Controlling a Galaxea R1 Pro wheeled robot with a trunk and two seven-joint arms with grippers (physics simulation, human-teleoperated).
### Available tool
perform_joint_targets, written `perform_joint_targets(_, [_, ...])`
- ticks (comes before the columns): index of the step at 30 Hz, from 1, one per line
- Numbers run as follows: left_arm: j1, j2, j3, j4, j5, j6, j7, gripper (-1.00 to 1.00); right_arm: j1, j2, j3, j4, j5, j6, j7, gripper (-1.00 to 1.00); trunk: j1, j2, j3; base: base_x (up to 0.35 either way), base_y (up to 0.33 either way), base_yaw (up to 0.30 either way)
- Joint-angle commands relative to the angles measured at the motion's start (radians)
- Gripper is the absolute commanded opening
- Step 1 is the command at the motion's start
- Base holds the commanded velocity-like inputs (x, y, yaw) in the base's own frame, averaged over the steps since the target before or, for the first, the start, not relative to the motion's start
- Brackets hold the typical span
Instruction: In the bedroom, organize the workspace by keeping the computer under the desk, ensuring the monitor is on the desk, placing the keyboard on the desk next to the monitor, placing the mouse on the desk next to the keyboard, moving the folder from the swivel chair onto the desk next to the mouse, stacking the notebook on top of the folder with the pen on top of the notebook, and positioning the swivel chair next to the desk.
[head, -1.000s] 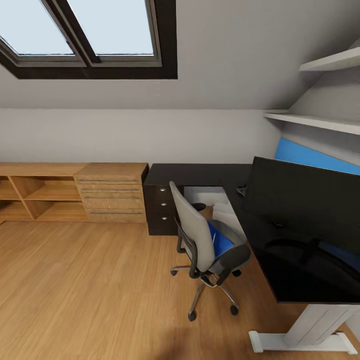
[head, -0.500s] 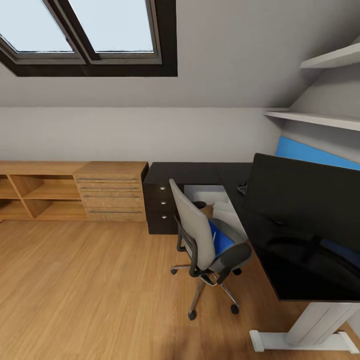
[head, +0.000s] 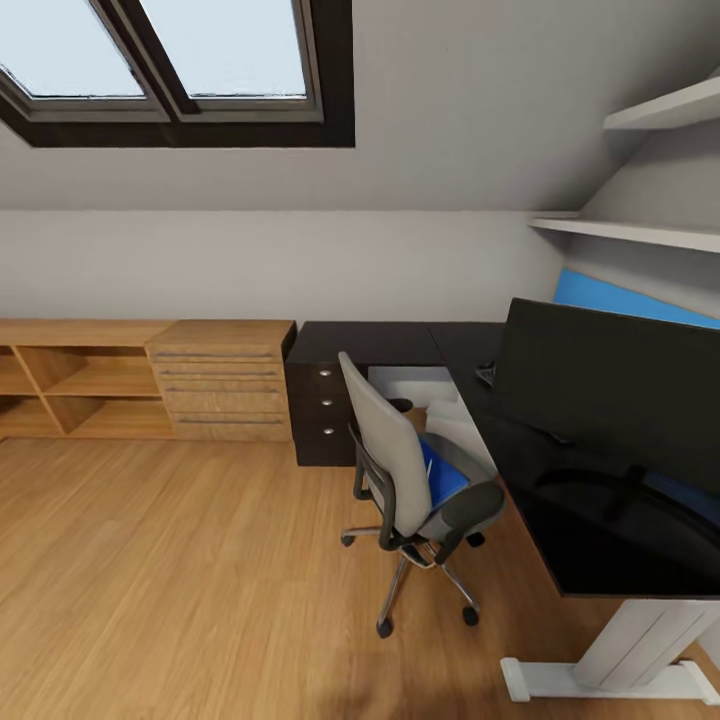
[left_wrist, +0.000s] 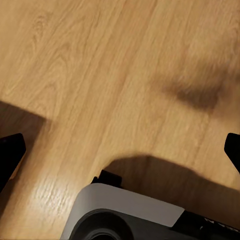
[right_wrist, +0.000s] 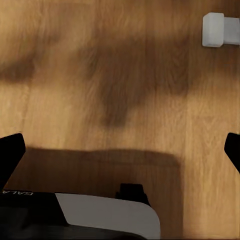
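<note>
The grey swivel chair (head: 392, 462) stands on the wood floor, its back toward me, beside the black-topped desk (head: 372, 343). The blue folder (head: 444, 480) lies on its seat. The wide black monitor (head: 612, 392) stands on the desk at the right. A dark item (head: 486, 376) peeks out at its left edge; I cannot tell what it is. A light grey box, apparently the computer (head: 410, 384), sits under the desk behind the chair. The keyboard, mouse, notebook and pen are out of view. My left gripper (left_wrist: 120, 150) and right gripper (right_wrist: 120, 150) hang open over bare floor.
Light wood cabinets (head: 215, 382) and open shelves (head: 60, 385) line the far wall at the left under a skylight (head: 180, 60). A black drawer unit (head: 322, 410) stands beside them. The desk's white foot (head: 610, 680) (right_wrist: 217, 30) lies at the lower right. Wall shelves (head: 640, 232) hang above the monitor.
The whole head view has shifted slightly, so the camera has moved a little. The chair, the desk and the things on it keep their places relative to each other.
</note>
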Motion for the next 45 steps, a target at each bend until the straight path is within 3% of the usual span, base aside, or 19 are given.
perform_joint_targets(1, [0.000, 0.000, 0.001, 0.000, 0.000, -0.002, 0.000, 1.00, -0.001, 0.000, -0.001, 0.007, 0.006, -0.003, -0.001, 1.00, 0.004, -0.008, -0.004, 0.000, 0.000, 0.000])
perform_joint_targets(7, [0.000, 0.000, 0.001, 0.000, 0.000, -0.002, 0.000, 1.00, -0.001, 0.002, -0.001, 0.051, 0.006, -0.003, -0.001, 1.00, 0.027, -0.050, -0.023, 0.000, 0.000, 0.000])
perform_joint_targets(45, [0.000, -0.004, 0.002, 0.000, 0.000, -0.007, 0.000, 1.00, -0.001, 0.001, -0.001, 0.055, 0.006, -0.003, -0.001, 1.00, 0.173, -0.316, -0.142, 0.000, 0.000, 0.000])
